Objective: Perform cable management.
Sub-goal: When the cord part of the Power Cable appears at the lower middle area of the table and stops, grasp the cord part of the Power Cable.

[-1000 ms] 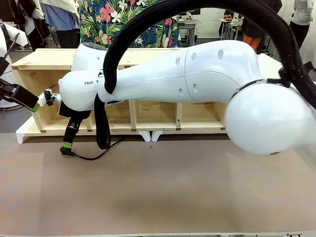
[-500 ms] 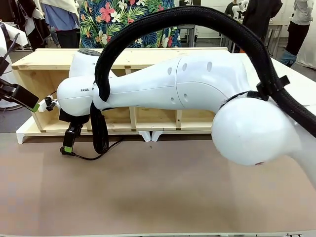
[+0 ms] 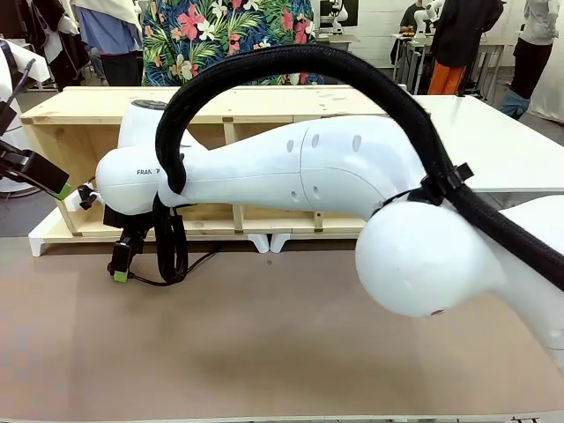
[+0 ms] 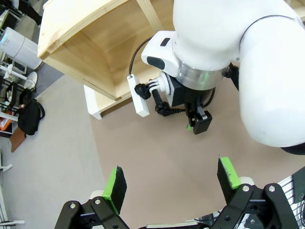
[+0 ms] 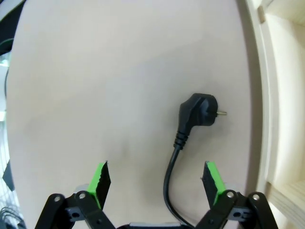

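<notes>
Far left, the left gripper (image 4: 171, 177) hangs high off the end of the desk (image 3: 308, 344), its jaws spread wide with nothing between the green pads (image 4: 114, 183).

Just in from there, the right arm's white wrist camera hangs in front of the corner of the wooden shelf unit (image 3: 79, 104).

Next along, the right arm (image 3: 291, 167) reaches all the way across from the right, and the right gripper (image 5: 155, 171) points down at the desk in front of the shelf's left end. Its jaws are wide apart too, clamped on nothing. In the front view one green fingertip sits low, just beside the cord.

And there's the cable (image 5: 177, 140)! It lies flat on the desk straight below that gripper. From the right wrist camera the cord comes up from between the two fingers, bends in a gentle curve and ends in the chunky black plug (image 5: 198, 110), whose metal pin points towards the base of the wooden shelf, close to it but apart. In the front view the cord trails off rightward along the desk under the arm, towards the shelf's foot.

Moving right, the thick black ribbed hose (image 3: 352, 62) arches over the white arm. Behind the shelf stands a person in a flowered shirt (image 3: 220, 35).
</notes>
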Robot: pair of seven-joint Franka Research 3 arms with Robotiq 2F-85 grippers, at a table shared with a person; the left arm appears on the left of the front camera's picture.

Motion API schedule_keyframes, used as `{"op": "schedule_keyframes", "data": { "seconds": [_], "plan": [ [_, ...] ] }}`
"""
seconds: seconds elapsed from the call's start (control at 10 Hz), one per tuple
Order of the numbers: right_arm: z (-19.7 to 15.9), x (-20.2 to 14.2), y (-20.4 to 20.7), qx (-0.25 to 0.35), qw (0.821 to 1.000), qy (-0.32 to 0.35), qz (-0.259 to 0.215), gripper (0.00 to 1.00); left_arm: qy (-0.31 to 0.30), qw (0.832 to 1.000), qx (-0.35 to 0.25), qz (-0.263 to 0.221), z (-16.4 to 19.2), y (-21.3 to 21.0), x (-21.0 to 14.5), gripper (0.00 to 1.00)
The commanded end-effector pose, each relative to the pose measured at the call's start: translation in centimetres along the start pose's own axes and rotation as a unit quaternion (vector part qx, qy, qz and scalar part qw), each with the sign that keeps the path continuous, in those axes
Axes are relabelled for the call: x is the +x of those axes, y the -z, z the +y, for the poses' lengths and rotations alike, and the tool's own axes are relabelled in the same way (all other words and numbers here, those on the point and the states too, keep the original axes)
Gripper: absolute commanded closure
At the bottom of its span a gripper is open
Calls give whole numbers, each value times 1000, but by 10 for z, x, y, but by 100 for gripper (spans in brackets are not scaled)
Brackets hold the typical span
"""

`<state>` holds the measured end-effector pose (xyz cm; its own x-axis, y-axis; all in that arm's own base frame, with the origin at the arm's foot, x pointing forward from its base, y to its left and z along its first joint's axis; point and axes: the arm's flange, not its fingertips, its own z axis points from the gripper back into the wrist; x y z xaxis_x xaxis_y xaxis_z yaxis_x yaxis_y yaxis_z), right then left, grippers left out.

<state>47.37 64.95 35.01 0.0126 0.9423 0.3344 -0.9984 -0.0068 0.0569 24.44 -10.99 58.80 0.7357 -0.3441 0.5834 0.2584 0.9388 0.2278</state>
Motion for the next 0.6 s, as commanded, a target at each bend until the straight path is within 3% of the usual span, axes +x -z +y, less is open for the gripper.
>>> {"op": "schedule_keyframes", "data": {
  "seconds": [0.0,0.5],
  "plan": [
    [-19,29,8,0,1000,6,19,0,2,1000,1,-1,1,1,1,0],
    [-31,38,32,-40,999,0,21,0,2,1000,1,-1,1,1,1,0]
  ]
}}
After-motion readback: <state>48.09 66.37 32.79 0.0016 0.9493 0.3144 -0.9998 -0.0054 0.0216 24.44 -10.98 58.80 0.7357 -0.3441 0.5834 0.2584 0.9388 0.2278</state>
